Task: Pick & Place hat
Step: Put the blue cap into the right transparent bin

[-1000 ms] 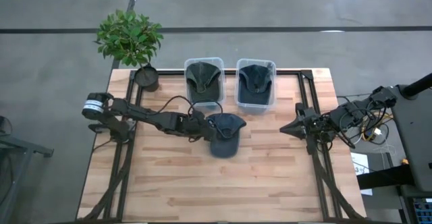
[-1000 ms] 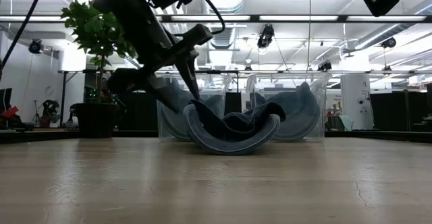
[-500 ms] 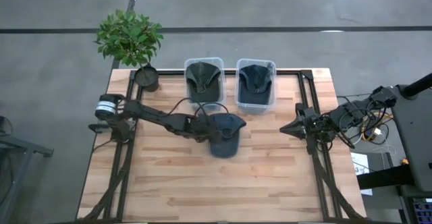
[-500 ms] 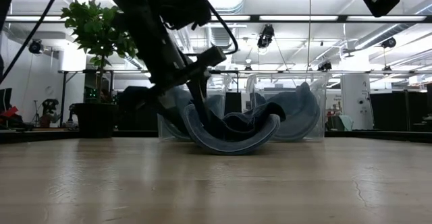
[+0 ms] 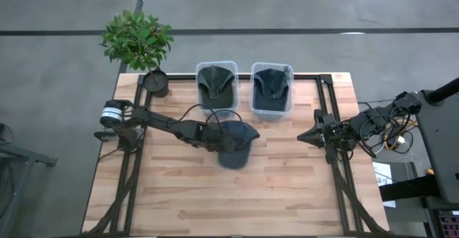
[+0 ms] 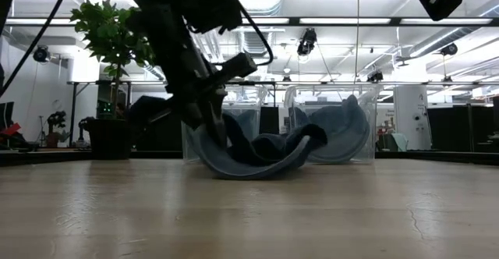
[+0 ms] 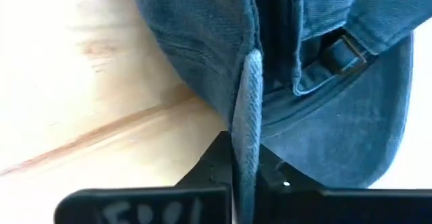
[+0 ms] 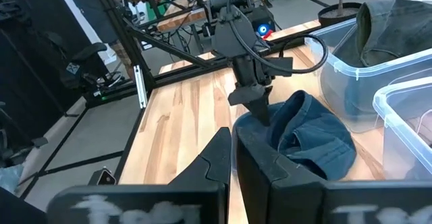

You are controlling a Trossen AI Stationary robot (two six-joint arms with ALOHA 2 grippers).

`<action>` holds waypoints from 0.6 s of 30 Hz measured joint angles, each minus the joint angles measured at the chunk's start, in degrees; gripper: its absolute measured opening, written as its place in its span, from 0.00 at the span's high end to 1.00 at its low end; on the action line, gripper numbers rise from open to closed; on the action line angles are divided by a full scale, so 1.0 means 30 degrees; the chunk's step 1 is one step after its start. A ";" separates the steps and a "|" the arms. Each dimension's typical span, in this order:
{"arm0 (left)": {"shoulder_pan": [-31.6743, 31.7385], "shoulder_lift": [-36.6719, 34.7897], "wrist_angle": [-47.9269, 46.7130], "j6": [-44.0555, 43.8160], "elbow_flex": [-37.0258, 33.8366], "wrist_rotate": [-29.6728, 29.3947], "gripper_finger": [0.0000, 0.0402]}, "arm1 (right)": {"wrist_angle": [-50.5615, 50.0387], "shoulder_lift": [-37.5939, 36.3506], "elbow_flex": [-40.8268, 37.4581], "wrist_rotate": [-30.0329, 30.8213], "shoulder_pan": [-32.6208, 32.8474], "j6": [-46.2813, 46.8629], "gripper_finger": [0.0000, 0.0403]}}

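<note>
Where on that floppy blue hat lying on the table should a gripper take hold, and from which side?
Probably the rim of the hat, from the side facing the left arm. The cloth stands up there as a thin edge that fits between two fingers, and the left gripper is shut on it there.

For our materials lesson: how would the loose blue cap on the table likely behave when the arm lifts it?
The denim cap probably flops: in the low view it sags unevenly under the left gripper, pinched on its edge. It likely weighs little and shouldn't roll.
</note>
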 joint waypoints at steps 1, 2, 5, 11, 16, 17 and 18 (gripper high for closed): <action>-0.0005 -0.0034 -0.0054 0.0012 0.0003 0.0128 0.97 | -0.0005 0.0000 0.0000 -0.0001 0.0000 -0.0039 0.96; -0.0052 -0.0112 -0.0179 0.0019 0.0001 0.0231 0.98 | -0.0005 0.0000 0.0000 0.0005 0.0004 -0.0036 0.96; -0.0404 -0.0959 -0.0638 0.0104 -0.0019 0.0375 0.98 | -0.0019 0.0000 0.0000 0.0005 0.0000 -0.0039 0.96; -0.1644 -0.4273 -0.1046 0.1150 -0.0041 -0.0193 0.99 | -0.0037 0.0000 -0.0029 0.0005 0.0005 0.0012 0.96; -0.2696 -0.7105 0.0345 0.2654 -0.0078 -0.3574 0.99 | -0.0009 0.0019 -0.0029 0.0005 0.0000 0.0025 0.96; -0.2800 -0.7522 0.1016 0.3048 -0.0078 -0.4368 0.99 | 0.0014 0.0022 -0.0029 0.0005 0.0004 0.0030 0.96; -0.2843 -0.7925 0.1810 0.3545 -0.0078 -0.5159 0.99 | 0.0081 0.0029 -0.0029 0.0009 0.0000 0.0104 0.96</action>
